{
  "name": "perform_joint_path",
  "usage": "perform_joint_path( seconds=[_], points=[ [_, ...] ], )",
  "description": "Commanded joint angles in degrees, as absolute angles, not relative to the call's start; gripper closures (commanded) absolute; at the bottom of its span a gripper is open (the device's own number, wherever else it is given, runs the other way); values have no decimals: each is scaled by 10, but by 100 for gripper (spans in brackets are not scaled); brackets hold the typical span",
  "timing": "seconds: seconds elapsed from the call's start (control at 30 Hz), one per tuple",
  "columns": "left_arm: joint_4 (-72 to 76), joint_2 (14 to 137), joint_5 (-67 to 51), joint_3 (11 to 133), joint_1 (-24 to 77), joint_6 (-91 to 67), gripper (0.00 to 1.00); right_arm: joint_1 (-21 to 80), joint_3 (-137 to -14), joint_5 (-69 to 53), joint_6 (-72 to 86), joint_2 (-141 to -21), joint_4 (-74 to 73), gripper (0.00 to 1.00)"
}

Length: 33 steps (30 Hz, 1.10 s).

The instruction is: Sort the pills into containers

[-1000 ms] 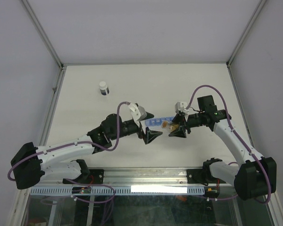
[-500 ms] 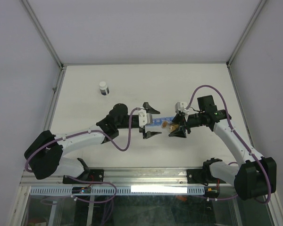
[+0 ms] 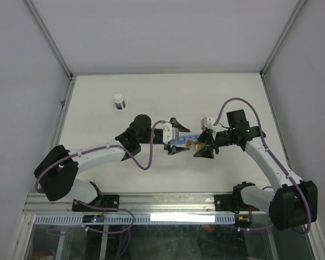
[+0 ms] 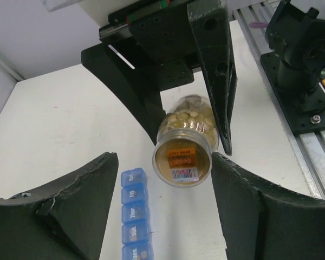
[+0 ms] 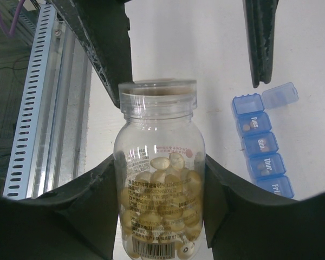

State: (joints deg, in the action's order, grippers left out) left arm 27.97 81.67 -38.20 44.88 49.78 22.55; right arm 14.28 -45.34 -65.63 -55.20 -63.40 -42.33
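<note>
Closest in, the right pincer [image 5: 160,162] is clamped on the body of a clear pill bottle [image 5: 158,130], one finger on each flank. It holds the bottle off the table [image 3: 216,92] with the cap end pointing away from its wrist. The pills [image 5: 162,206] — pale amber tablets — are heaped toward the base end, deep between those fingers. Just past its fingertips sits the cap [image 5: 158,89]. The left pincer [image 4: 163,162] faces the cap head-on with its jaws apart and astride it: one finger is just beside the rim, the other shows a clear gap. Neither seems to press yet, though depth is hard to judge from the wrist views. The step in hand looks like getting the cap off. To do it well, the left pincer should centre the cap between its pads before closing and bite on the cap alone, not the bottle's shoulder. It should turn about the bottle's own axis while the right pincer holds firm. The mouth is best tipped upward before the cap comes free, or tablets may spill. Below the left pincer and a little aside lies the blue pill organiser [image 4: 135,216], flat on the table with its end lid flipped open. Farthest off — well apart from both pincers — stands a small white-capped vial [image 3: 118,101].
</note>
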Motion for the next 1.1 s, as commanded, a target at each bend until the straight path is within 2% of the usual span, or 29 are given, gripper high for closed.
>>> perform_joint_path(
  seconds=[0.0, 0.27, 0.47, 0.67, 0.8, 0.93, 1.07],
  points=[
    [312, 830, -414, 477, 496, 222, 32, 146, -475, -682, -560, -629, -421, 100],
    [318, 838, -417, 480, 495, 214, 41, 146, -475, -681, -560, -630, -421, 100],
    [318, 837, -417, 482, 495, 207, 60, 146, -476, -682, -560, -630, -421, 100],
    [326, 833, -419, 483, 495, 169, 74, 146, -475, -681, -560, -631, -422, 100],
    [353, 832, -400, 480, 495, 51, 83, 146, -476, -681, -561, -632, -423, 100],
    [369, 833, -324, 473, 502, -132, 97, 146, -476, -681, -561, -632, -423, 100],
    [327, 823, -200, 465, 535, -244, 98, 146, -476, -681, -561, -632, -423, 100]
  ],
)
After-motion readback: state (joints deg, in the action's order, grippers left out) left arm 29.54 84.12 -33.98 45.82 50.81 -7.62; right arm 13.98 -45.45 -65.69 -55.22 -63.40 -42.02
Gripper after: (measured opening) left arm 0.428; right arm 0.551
